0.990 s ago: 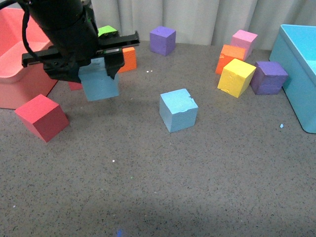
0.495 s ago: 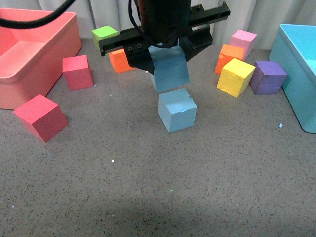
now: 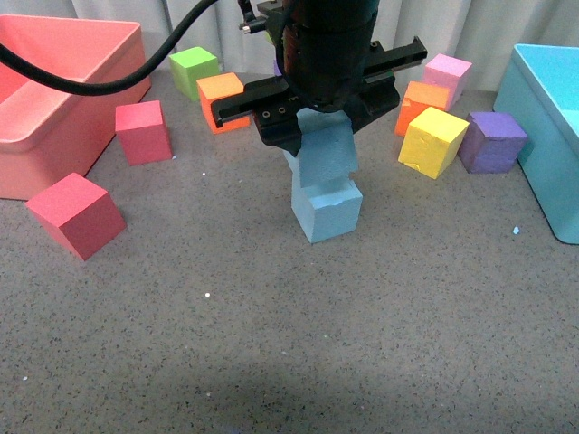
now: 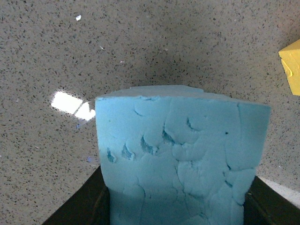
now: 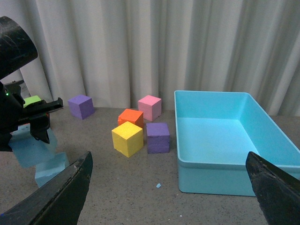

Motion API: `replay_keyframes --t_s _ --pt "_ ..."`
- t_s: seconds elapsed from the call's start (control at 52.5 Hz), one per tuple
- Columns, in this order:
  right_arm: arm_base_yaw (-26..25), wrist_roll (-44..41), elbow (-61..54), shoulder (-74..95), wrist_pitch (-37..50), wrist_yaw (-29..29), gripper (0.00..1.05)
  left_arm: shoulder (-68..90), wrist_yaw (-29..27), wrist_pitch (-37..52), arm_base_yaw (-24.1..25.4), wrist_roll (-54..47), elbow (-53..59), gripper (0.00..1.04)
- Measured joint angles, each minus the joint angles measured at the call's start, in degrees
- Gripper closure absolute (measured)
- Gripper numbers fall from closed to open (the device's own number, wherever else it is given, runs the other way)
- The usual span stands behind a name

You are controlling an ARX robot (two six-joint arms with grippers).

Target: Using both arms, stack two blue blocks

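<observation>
Left gripper (image 3: 323, 134) clamps the upper blue block (image 3: 327, 160), seemingly resting on the lower blue block (image 3: 327, 211); right gripper (image 5: 168, 159) spread wide.

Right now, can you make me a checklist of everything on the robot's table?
Surface: grey speckled table, a few pale crumbs.
Job's things: upper blue block is tilted, on or just over the lower blue block; contact cannot be told.
Clutter: red cube, pink-red cube, green cube, orange cube, second orange cube, yellow cube, pink cube, purple cube, far purple cube, red bin, turquoise bin.
Grippers: left gripper shut on the upper blue block; right gripper open, empty, away from the stack.
Cables: black cable arcs over the red bin.
Surroundings: pale curtain behind.
</observation>
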State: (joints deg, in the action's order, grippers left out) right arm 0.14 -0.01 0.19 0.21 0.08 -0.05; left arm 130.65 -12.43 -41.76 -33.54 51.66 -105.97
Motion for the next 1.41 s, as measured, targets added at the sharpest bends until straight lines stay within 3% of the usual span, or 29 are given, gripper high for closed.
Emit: replay_keyframes --t_s 1.41 --pt "0.0 0.0 0.0 0.0 0.0 0.0 0.09 6.8 -1.9 -2.9 -1.8 -1.5 -6.9 0.6"
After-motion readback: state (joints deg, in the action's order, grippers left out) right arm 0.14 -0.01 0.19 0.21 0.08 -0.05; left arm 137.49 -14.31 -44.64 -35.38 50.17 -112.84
